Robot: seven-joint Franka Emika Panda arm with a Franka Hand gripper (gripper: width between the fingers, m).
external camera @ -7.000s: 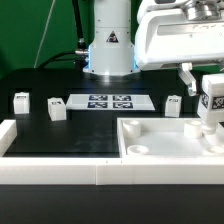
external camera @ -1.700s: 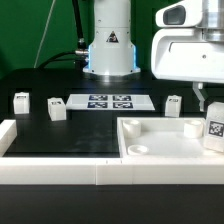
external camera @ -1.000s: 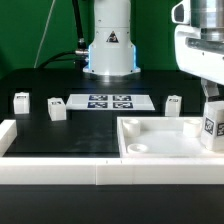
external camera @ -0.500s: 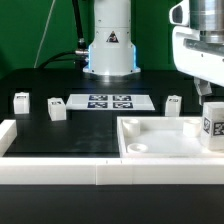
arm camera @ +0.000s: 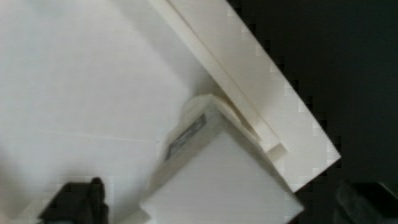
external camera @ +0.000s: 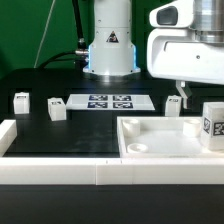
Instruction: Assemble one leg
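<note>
One leg (external camera: 212,125), a stubby white post with a tag on its face, stands upright in the near corner of the white tray (external camera: 160,150), at the exterior view's right. My gripper (external camera: 198,98) hangs just above it. One finger (external camera: 183,93) shows off to the leg's left, clear of it. In the wrist view the leg (arm camera: 214,165) lies between my fingers (arm camera: 79,202) with a gap beside it, so my gripper (arm camera: 222,208) is open and holds nothing.
Three more legs stand on the black table: two at the exterior view's left (external camera: 21,100) (external camera: 57,110) and one behind the tray (external camera: 174,104). The marker board (external camera: 110,101) lies at the back centre. The arm's base (external camera: 108,45) stands behind it.
My hand has turned about its axis and its finger has come away from the leg toward the exterior view's left. The leg stays standing in the tray's corner.
</note>
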